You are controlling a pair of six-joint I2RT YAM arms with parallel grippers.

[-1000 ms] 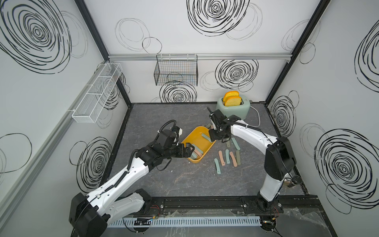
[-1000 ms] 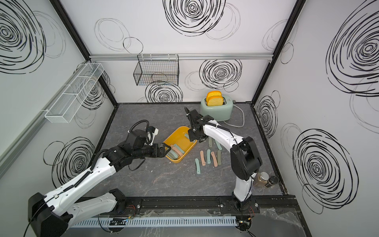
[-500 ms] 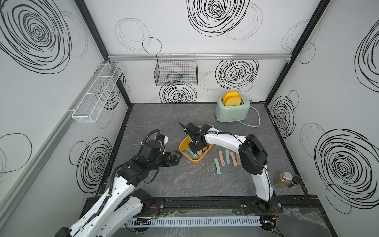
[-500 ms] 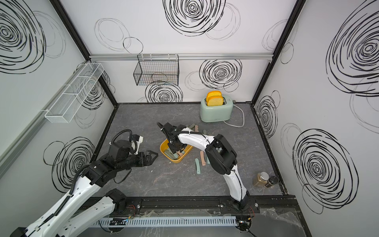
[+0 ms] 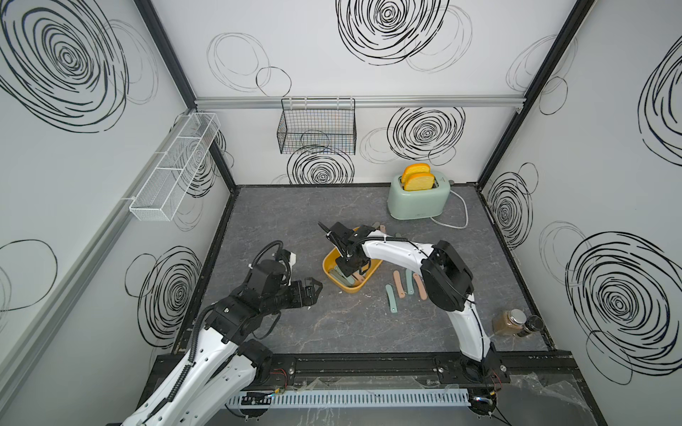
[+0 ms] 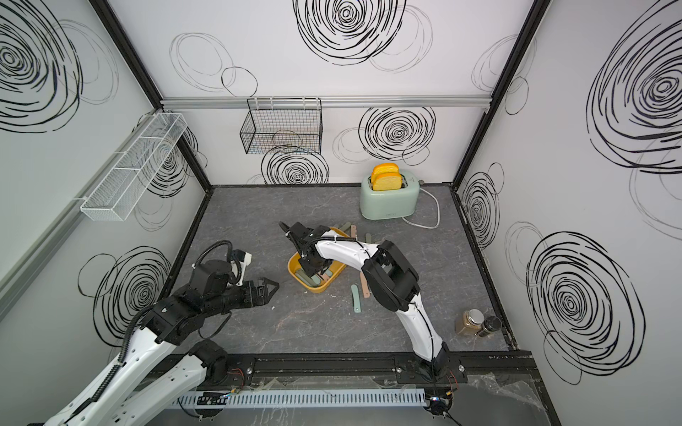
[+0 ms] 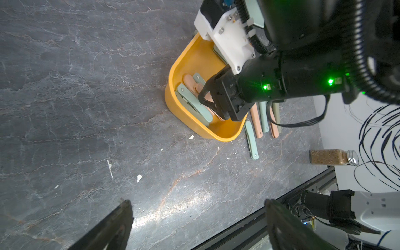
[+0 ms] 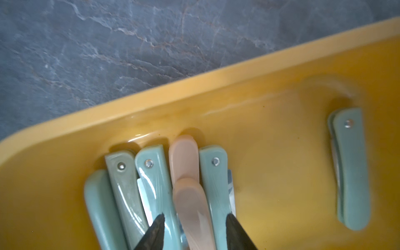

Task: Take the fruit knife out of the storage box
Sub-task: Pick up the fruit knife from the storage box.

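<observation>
Right wrist view: right gripper [image 8: 194,225] dips into storage box [image 8: 259,91], jaws parted astride pink knife [image 8: 190,205].

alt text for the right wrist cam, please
Right gripper fingertips straddle a pink folding fruit knife lying among green ones at one end of the mustard-yellow storage box. A lone green folding knife lies apart; grey marbled tabletop shows beyond the rim.

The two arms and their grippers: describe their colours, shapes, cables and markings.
Both arms have glossy white link shells with bulky black joint housings. The left arm carries a black ribbed cable conduit looping over its wrist and a small white camera block. The right arm has a thin black cable along its forearm, and green indicator lights glow on its black wrist housing. The left gripper and right gripper have black, tapered, pointed fingers.
</observation>
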